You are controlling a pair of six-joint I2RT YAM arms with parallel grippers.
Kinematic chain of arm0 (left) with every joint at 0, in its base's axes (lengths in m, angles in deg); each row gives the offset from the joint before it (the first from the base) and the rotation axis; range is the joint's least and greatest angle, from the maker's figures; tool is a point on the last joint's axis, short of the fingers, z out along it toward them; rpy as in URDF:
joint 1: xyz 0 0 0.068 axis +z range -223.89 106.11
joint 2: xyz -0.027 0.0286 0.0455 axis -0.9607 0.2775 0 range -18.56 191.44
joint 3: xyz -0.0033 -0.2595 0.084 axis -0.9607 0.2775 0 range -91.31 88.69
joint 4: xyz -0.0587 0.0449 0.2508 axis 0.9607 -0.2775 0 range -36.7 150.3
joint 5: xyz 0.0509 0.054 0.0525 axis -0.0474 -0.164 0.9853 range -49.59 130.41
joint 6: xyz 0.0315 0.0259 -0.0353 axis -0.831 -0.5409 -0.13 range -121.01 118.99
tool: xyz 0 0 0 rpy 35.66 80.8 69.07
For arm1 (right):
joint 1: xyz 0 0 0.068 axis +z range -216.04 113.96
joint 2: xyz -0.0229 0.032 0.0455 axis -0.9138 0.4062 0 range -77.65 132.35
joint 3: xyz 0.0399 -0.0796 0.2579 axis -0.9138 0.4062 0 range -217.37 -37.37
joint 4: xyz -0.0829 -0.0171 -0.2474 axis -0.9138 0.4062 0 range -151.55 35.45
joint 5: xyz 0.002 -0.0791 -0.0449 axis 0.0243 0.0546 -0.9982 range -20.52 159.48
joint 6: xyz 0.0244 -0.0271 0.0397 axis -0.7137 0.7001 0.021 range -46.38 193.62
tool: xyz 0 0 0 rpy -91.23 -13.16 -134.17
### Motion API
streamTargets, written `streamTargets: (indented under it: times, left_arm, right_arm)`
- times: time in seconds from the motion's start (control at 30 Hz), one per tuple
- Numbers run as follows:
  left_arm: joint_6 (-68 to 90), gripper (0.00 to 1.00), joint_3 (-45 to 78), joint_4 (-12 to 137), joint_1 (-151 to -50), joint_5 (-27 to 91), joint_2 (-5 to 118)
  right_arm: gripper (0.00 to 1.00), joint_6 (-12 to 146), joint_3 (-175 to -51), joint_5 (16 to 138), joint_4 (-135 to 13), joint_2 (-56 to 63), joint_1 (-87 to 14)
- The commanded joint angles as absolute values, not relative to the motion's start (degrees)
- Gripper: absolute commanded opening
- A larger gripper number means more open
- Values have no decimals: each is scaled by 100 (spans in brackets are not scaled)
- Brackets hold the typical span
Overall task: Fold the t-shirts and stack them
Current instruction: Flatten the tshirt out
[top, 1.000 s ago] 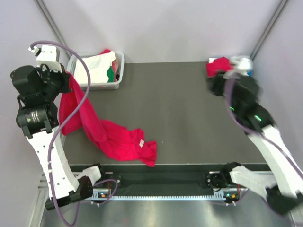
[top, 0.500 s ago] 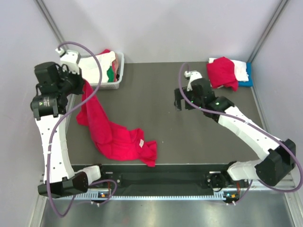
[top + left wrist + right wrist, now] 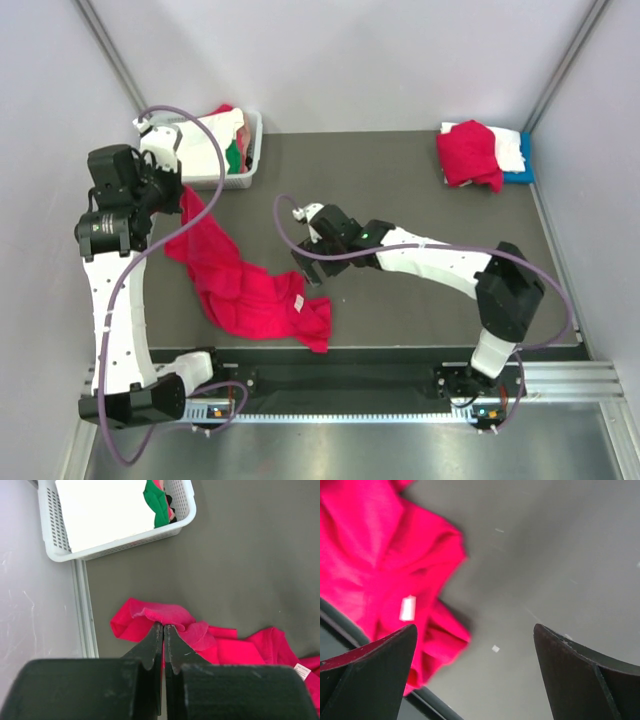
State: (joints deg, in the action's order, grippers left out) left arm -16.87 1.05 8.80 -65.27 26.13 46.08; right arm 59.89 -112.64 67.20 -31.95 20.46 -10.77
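Observation:
A bright red t-shirt [image 3: 240,290] lies crumpled on the dark table, its upper end lifted at the left. My left gripper [image 3: 183,192] is shut on that raised edge; the left wrist view shows the black fingertips [image 3: 163,626] pinched on a fold of the red t-shirt [image 3: 200,635]. My right gripper [image 3: 306,262] hovers open just right of the shirt's near end. In the right wrist view, nothing is between the right gripper's [image 3: 474,627] wide jaws, and the red t-shirt [image 3: 380,565] with its white label lies to the left. A folded red t-shirt [image 3: 470,152] rests on white and blue ones [image 3: 514,150] at the back right.
A white perforated basket [image 3: 253,150] stands at the back left, holding white, green and red cloth; its wall [image 3: 185,510] shows in the left wrist view. A metal rail [image 3: 82,610] and the grey wall run along the table's left edge.
My right arm has swung from the back-right stack to the table's middle beside the loose red shirt, its jaws now wide open. The left gripper has shifted slightly right, still holding the shirt.

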Motion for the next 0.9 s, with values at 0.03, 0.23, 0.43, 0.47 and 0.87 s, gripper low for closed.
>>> streamTargets:
  times: [0.03,0.23,0.43,0.47,0.87]
  left_arm:
    - [-1797,0,106,1047,-6545,2688,4376]
    - [-1798,0,299,1126,-6537,2732,4323]
    - [-1771,0,405,1196,-6537,2697,4349]
    - [-1771,0,449,1214,-6545,2697,4341]
    - [-1815,0,502,1249,-6545,2741,4279]
  right_arm:
    - [100,5964,-11691,7221,-3492,2719,-663]
    - [100,6123,-12059,7274,-3545,3116,-338]
    - [100,6369,-12859,7238,-3194,3643,-126]
    - [100,6369,-12930,7273,-3185,3696,-117]
    - [88,6211,-12861,7388,-3746,4092,-126]
